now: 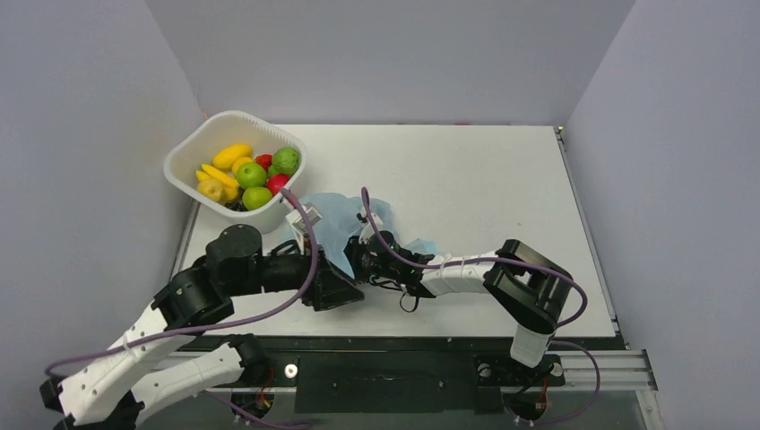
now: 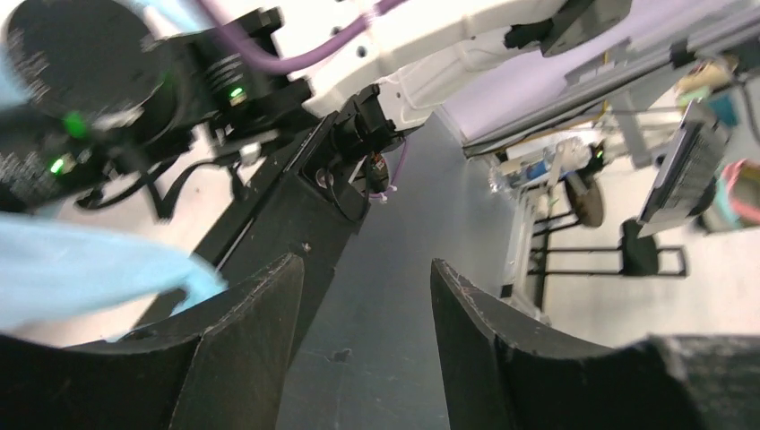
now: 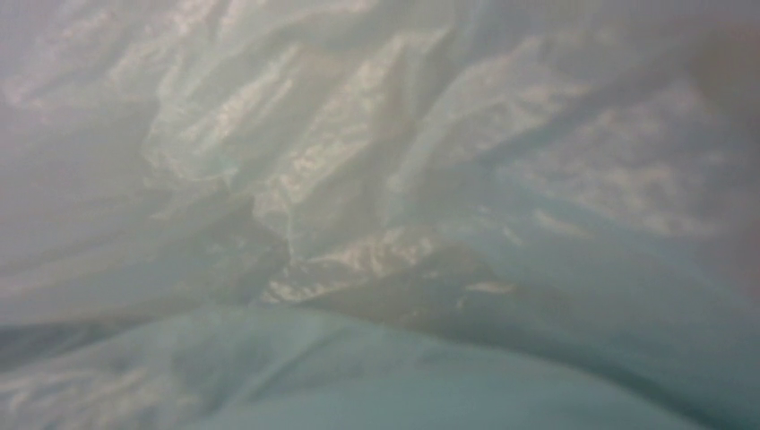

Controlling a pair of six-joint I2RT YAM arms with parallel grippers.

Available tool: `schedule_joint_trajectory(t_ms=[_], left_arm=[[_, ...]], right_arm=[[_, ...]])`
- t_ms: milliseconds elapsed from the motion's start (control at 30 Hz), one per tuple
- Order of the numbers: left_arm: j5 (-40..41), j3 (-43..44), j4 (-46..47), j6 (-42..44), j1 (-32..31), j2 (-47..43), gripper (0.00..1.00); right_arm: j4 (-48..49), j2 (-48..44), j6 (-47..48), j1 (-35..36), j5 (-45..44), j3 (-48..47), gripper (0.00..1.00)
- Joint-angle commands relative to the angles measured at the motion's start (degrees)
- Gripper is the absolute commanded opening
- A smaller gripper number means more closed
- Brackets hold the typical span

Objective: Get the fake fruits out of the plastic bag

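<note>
Grey walls close round a white tabletop (image 1: 484, 179). At its far left corner a white basket (image 1: 190, 154) sits well beyond the left claw (image 1: 336, 288) and off to that claw's left. The basket holds a banana, a lemon, green apples and red fruits, none of them still ours to move.

In its own wrist view the left claw (image 2: 365, 264) is released, its two fingers spread with nothing between them. It is held high over the near part of the tabletop, with a fold of the plastic bag (image 2: 81, 278) just beside one finger. From above, the bag lies crumpled just ahead of this claw, between it and the basket.

To the right, the right claw (image 1: 366, 258) is buried under the bag's near edge, so its fingers are covered. Its wrist view shows only pale blue film pressed close to the lens. That claw is partly open, but we cannot tell whether it has anything.

We see no fake fruits on the bare tabletop near either claw. We can make out many in the basket but none through the film. We judge that the unloading is well along, with many fruits already in the basket. We take the right claw to be reaching inside the bag for a fruit.
</note>
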State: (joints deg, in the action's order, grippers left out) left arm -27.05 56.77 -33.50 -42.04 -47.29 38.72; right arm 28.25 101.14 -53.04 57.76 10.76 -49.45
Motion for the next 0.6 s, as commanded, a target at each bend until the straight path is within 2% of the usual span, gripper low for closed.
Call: schedule_joint_trajectory(t_ms=[0, 67, 133, 300, 333, 400, 500, 567], left_arm=[[18.18, 9.75, 4.34, 9.38, -14.93, 10.54, 0.52], [20.75, 13.56, 4.89, 12.73, -19.43, 15.60, 0.51], [21.32, 15.19, 6.49, 14.03, -21.24, 18.71, 0.51], [22.83, 11.91, 8.78, 16.00, -21.29, 21.55, 0.53], [23.44, 9.81, 7.34, 16.81, -21.02, 21.83, 0.50], [24.47, 3.83, 6.33, 16.96, -18.56, 21.66, 0.45], [23.56, -4.90, 6.45, 13.90, -8.86, 17.42, 0.41], [25.10, -10.04, 6.00, 12.24, -3.68, 13.01, 0.41]], right_arm=[[5.81, -0.91, -2.90, 0.00, 2.13, -1.57, 0.41], [4.73, -2.27, -2.48, -0.41, 1.55, -0.71, 0.41], [3.15, -3.87, -1.44, -0.58, 0.74, 0.08, 0.41], [-0.58, -8.19, 0.41, -1.92, -0.59, 2.14, 0.41], [-0.46, -8.70, 0.36, -2.58, -0.67, 2.77, 0.41], [-0.02, -10.31, 0.33, -3.71, -0.84, 5.45, 0.41], [-0.76, -12.68, 1.00, -5.36, -1.11, 7.49, 0.41], [-2.52, -14.53, 2.18, -6.06, -1.86, 8.79, 0.41]])
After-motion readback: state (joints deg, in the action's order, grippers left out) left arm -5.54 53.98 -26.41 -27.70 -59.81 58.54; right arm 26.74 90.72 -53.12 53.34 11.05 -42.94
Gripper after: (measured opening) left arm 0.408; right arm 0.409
